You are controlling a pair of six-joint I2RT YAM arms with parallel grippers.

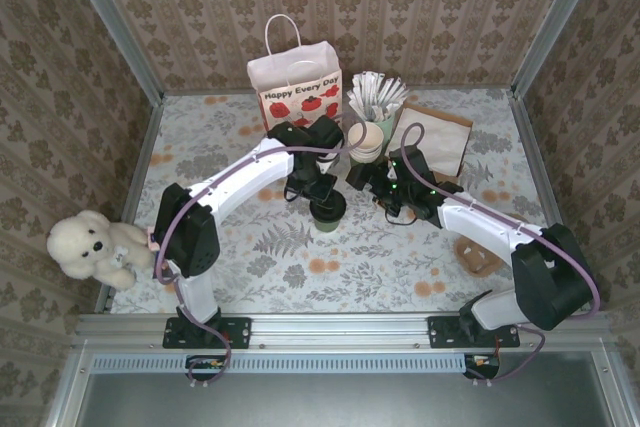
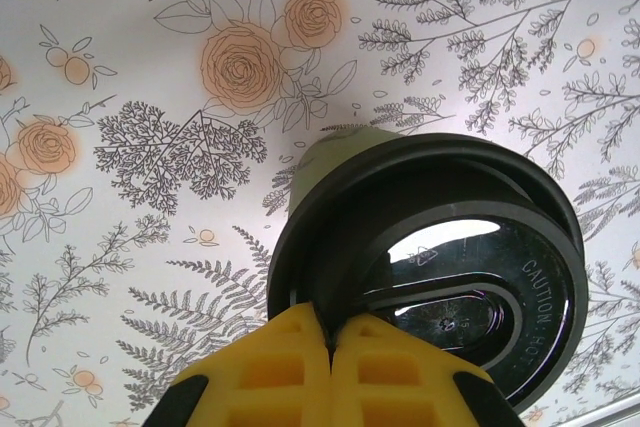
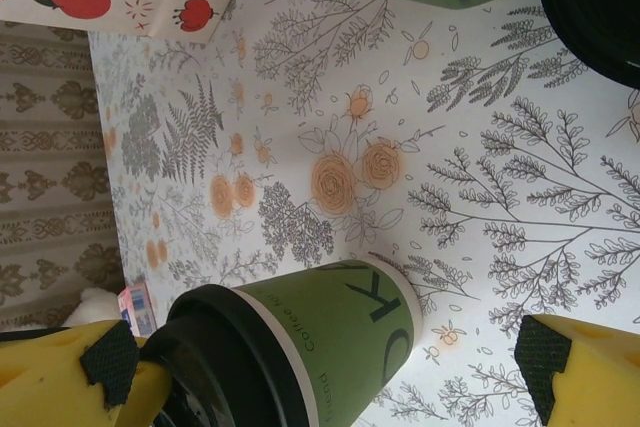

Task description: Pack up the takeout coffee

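Beside the small green paper cup with round black plastic lid (image 3: 340,337), right gripper (image 3: 327,359) gapes wide, holding nothing; left gripper (image 2: 328,335) closed tight, tips at the lid rim (image 2: 296,247).

I count one small green paper cup (image 1: 327,215), with one round black plastic lid (image 2: 440,267) on it. There is one stack of green paper cups with no lids (image 1: 367,140). I cannot tell how many cups are in it. One more black round thing (image 3: 597,2) sits near that stack.

I see one white paper bag with red fruit pictures (image 1: 296,89) and one flat brown paper bag (image 1: 443,135). There is one bunch of white paper sticks (image 1: 377,95), too many to count. There is one cream teddy bear (image 1: 95,247) and one brown round thing (image 1: 478,255).

I have two arms, my left arm (image 1: 235,182) and my right arm (image 1: 490,227). I have two pincers, my left pincer (image 2: 327,332) and my right pincer (image 3: 330,372). Each has two yellow fingers.
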